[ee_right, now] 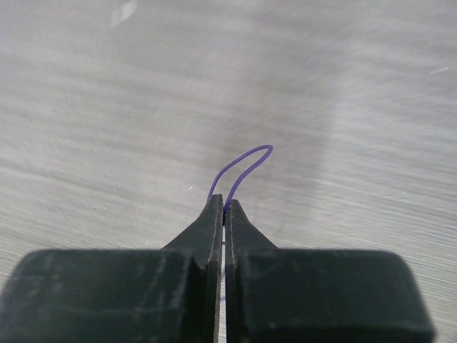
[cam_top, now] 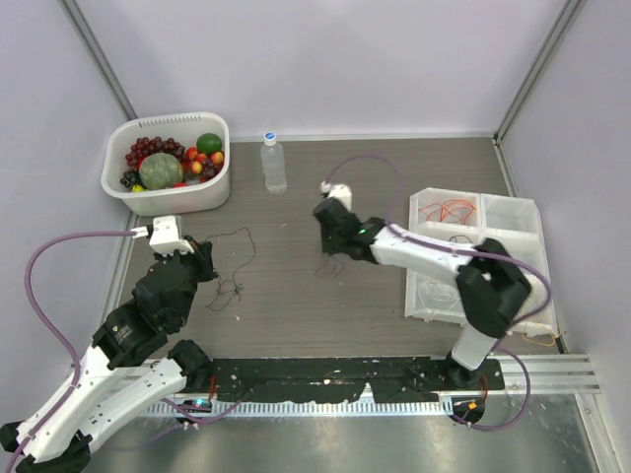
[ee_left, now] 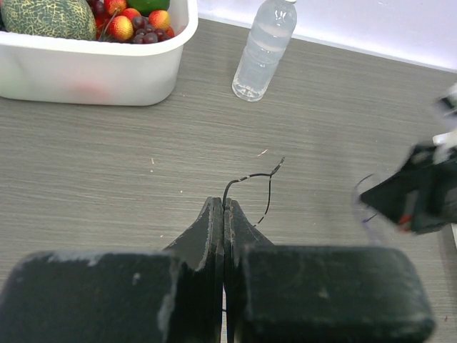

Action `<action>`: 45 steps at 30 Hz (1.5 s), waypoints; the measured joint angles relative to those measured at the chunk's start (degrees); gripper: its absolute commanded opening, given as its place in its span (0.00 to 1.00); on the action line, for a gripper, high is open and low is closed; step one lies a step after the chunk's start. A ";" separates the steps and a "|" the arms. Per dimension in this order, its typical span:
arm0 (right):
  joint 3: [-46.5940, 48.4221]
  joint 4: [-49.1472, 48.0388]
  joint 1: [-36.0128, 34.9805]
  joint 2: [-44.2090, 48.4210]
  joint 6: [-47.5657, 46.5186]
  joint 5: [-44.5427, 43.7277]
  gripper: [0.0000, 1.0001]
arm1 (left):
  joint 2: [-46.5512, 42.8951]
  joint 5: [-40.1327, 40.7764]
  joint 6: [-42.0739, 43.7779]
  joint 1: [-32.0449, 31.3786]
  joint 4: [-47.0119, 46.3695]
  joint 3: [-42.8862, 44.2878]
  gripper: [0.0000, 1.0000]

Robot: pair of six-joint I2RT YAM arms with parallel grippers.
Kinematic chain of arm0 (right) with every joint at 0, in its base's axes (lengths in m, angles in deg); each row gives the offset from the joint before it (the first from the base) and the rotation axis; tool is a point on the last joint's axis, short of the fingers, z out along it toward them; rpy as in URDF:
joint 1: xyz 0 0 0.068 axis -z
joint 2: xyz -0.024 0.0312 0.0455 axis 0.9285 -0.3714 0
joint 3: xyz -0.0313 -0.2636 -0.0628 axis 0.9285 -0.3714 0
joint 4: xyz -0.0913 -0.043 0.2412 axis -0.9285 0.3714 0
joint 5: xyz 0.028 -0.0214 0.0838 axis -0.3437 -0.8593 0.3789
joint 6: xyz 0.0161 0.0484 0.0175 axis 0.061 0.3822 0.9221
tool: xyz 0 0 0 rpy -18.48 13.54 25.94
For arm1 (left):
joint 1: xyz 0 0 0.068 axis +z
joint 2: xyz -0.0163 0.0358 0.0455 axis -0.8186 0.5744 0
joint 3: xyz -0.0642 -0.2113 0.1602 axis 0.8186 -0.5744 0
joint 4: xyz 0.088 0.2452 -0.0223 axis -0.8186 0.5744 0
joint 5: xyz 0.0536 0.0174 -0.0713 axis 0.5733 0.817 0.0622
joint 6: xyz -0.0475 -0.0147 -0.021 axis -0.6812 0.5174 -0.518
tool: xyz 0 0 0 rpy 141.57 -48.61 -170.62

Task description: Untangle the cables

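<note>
The left gripper (ee_left: 224, 209) is pinching a black wire (ee_left: 251, 176) between fingers pressed flat together, at about 9 o'clock above the table (cam_top: 296, 315) in the overhead view. The right gripper (ee_right: 223, 207) is clamping a purple wire (ee_right: 246, 158) the same way, near the centre. Both wires are sitting at the very fingertips, so a sharp pull is likely to let either one slide free. Whether the two are hooked together is not showing; if they are, drawing the arms apart is risking a tighter knot. The black wire's loose part is hanging below the raised left gripper and may swing along. At 3 o'clock, the tray (cam_top: 537, 222) is holding red wires (cam_top: 455, 209) that the purple loop could snag.
</note>
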 measured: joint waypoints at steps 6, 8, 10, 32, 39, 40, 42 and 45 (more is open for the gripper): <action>-6.67 -3.15 13.49 21.44 2.97 0.11 0.01 | 0.26 -0.02 0.11 0.00 -0.26 -0.17 0.00; -8.17 -3.37 18.60 27.96 3.74 -0.94 0.01 | 0.26 0.00 0.17 0.00 -0.39 -0.39 0.00; -9.33 -2.80 22.40 32.92 4.20 -2.86 0.01 | 0.26 0.00 0.24 0.00 -0.63 -0.81 0.00; -20.11 9.53 40.26 33.44 11.67 -16.81 0.85 | -0.22 -0.02 1.62 0.00 -1.09 -1.29 0.00; -18.84 17.53 42.18 39.50 14.12 -22.23 0.91 | -0.22 -0.02 2.03 0.00 -1.33 -1.29 0.00; -18.53 18.97 42.75 40.85 15.39 -23.28 0.92 | -0.22 -0.04 2.14 0.00 -1.51 -1.31 0.00; -18.23 22.53 44.57 43.80 18.56 -25.33 0.92 | -0.17 -0.04 2.64 0.00 -1.84 -1.40 0.00; -18.21 28.33 48.76 47.17 22.47 -27.54 0.91 | -0.02 -0.24 3.15 0.00 -2.16 -1.55 0.00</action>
